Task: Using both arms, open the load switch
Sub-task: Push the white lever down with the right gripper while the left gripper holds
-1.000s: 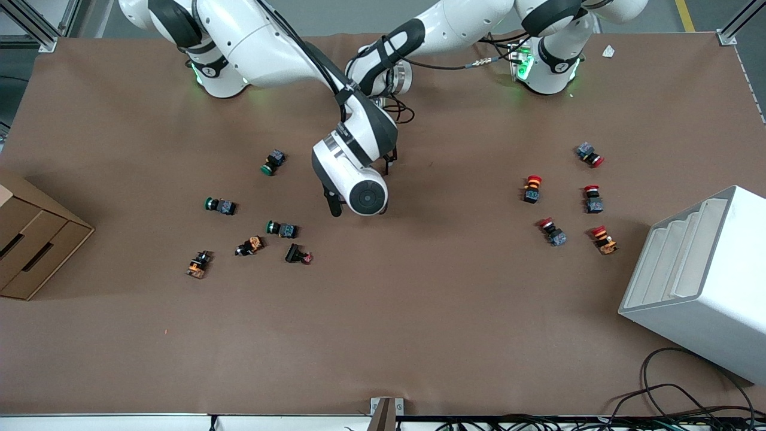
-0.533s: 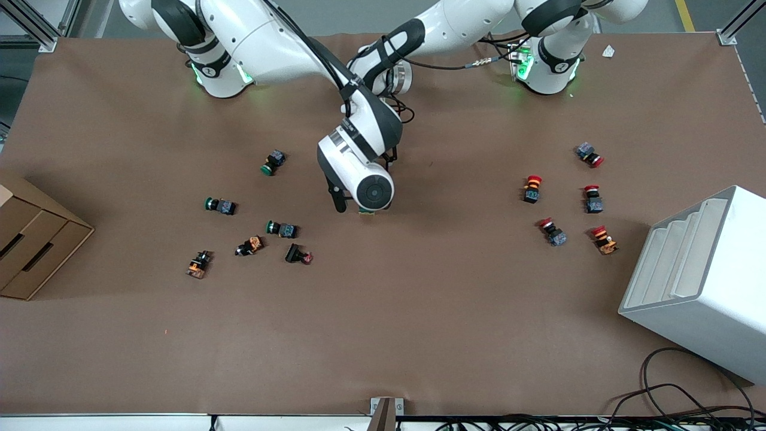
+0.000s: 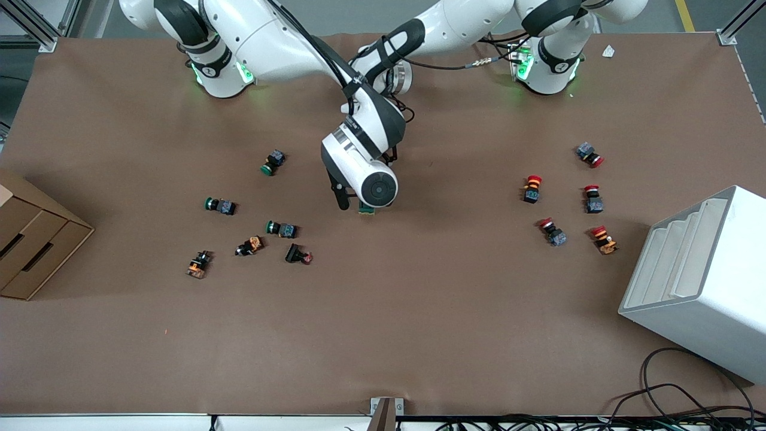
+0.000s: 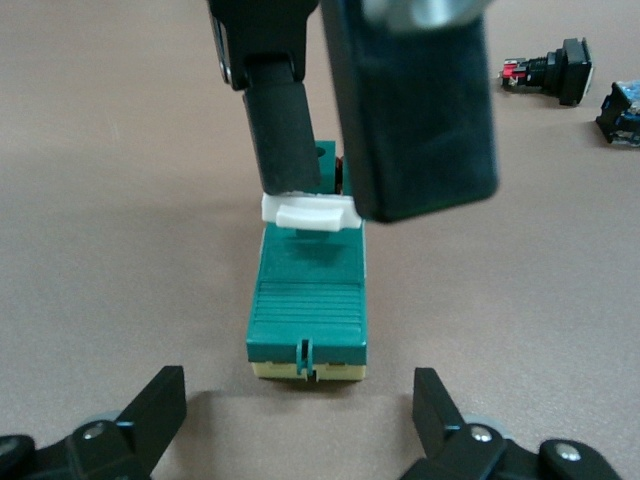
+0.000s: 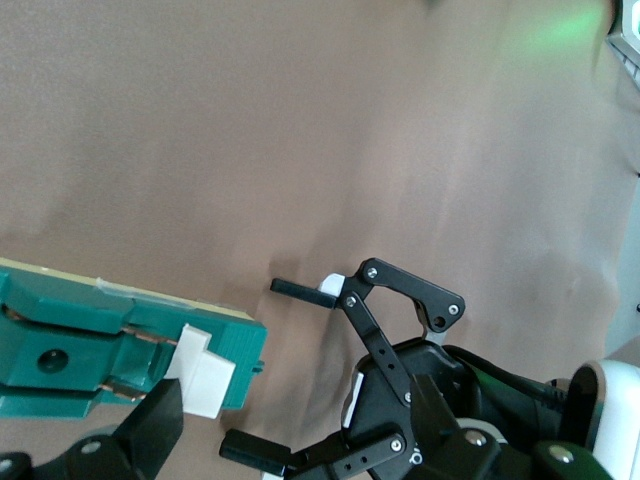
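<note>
Green rectangular plastic load switch (image 4: 307, 310) lies mid-table under right gripper (image 4: 330, 205), fingers spread beside white lever. Left gripper (image 4: 300, 420) open, hovers just short of switch's cream end. Risk: unclamped body slides, lever slips.

Even overhead light, soft shadows, blurred near wrist-view edges.

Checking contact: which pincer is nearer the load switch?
Right. The right pincer hovers over the load switch at its white-lever end; the left pincer sits open, just short of its other end.
</note>
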You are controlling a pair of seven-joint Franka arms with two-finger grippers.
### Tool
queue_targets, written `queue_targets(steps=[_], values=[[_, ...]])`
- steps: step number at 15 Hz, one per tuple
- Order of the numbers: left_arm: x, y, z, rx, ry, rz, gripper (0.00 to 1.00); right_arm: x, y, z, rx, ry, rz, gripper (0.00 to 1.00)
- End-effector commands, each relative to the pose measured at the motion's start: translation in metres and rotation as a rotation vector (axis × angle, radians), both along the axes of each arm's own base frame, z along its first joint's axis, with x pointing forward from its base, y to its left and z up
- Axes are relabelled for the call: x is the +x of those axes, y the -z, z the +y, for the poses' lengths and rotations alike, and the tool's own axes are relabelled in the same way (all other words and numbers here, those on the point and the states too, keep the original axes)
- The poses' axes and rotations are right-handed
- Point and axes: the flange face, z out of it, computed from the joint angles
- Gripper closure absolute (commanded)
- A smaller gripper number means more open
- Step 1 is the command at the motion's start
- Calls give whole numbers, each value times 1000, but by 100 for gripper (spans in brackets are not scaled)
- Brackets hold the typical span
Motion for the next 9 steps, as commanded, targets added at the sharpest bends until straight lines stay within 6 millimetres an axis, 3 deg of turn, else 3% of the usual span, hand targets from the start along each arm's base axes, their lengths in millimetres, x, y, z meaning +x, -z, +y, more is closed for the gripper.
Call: queue_targets(steps=[1, 9], values=[[-7, 18, 2, 24, 17, 37, 0, -4, 5, -4, -20, -12, 0, 0], [-6, 16, 2, 24, 18, 34, 0, -7, 11, -1, -21, -18, -6, 0]])
